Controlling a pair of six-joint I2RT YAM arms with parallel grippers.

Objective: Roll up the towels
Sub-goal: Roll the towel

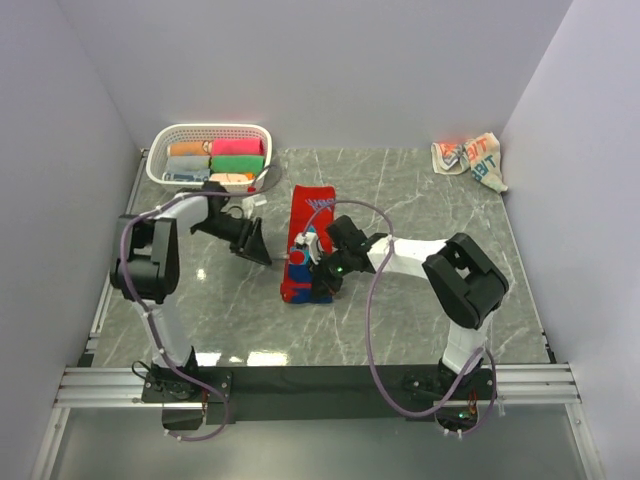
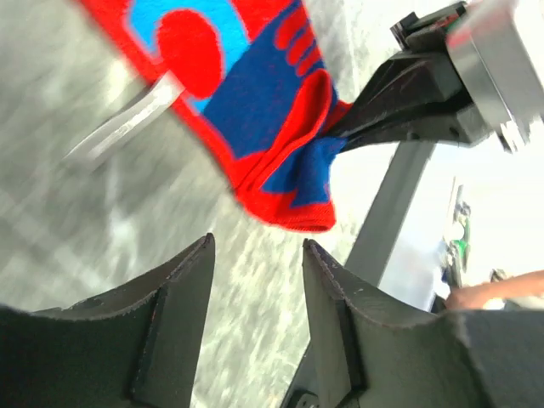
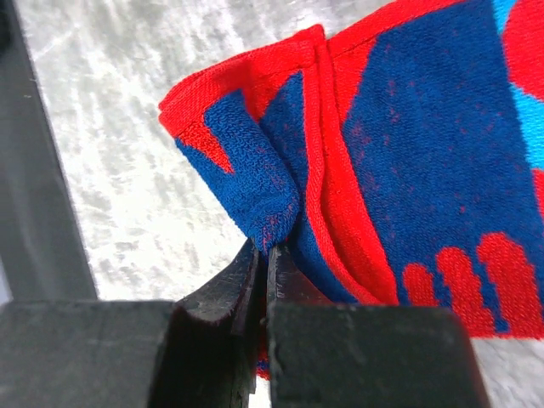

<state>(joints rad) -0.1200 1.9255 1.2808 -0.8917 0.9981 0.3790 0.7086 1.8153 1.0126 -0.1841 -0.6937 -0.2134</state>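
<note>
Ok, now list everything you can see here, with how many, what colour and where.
red towel: one, red with a blue end and white print, lying mid-table, its near end folded over and pinched
cream towel: one, cream with orange-red letters and teal, crumpled at the far right corner
basket: one, white, far left of the table
rolled towels: about five, orange, pink, green and others, packed in the basket
table: one, grey marble pattern
left gripper: one, black, open and empty, just left of the red towel
right gripper: one, black, shut on the red towel's folded end
</note>
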